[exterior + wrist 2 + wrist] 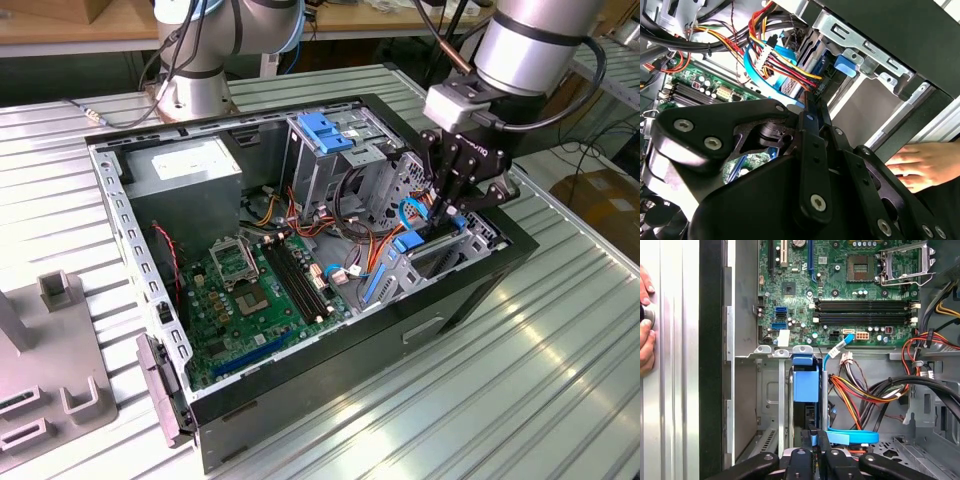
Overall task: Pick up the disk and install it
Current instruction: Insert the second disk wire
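Note:
The disk (pixel 432 255) stands on edge in the drive bay at the exterior view's right end of the open computer case (pixel 470 290). Its blue rail (pixel 805 382) shows in the first wrist view, with the dark edge of the disk beneath it. My gripper (pixel 440 215) hangs straight down over the bay, fingers nearly closed. Their tips (pixel 816 437) sit at the disk's upper edge; I cannot tell whether they pinch any part of it. In the second wrist view the gripper (pixel 812 97) points at the bay beside a blue flat cable (pixel 782 82).
Bundled red, yellow and black wires (pixel 865 390) and a blue data cable (pixel 850 436) crowd the bay. The motherboard (pixel 250 290), a grey power supply (pixel 185 175) and a blue-topped drive cage (pixel 325 135) lie inside the case. A person's hand (pixel 920 165) rests outside the case wall.

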Robot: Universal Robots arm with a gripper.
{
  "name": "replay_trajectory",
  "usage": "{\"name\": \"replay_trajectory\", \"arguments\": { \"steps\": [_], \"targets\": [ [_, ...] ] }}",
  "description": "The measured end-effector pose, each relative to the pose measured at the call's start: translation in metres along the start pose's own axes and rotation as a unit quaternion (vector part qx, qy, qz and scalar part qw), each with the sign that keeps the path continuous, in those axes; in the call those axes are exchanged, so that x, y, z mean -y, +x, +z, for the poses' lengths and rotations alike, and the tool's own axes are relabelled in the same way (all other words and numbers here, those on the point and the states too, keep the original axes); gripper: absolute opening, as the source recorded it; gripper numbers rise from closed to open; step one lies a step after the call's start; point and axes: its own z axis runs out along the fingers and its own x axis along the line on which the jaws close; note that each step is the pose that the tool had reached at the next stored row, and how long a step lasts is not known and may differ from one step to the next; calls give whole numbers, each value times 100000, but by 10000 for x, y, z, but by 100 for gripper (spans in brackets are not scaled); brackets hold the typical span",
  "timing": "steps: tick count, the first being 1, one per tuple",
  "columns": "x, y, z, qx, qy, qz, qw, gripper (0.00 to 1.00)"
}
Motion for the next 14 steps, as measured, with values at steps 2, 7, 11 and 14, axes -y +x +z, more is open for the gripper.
{"name": "replay_trajectory", "arguments": {
  "steps": [2,7,11,14],
  "targets": [
    [0,-1,7,113,-1,0,100000,16],
    [0,-2,23,364,1,4,99999,16],
    [2,0,22,570,-1,4,99998,16],
    [2,1,26,660,0,4,99998,16]
  ]
}}
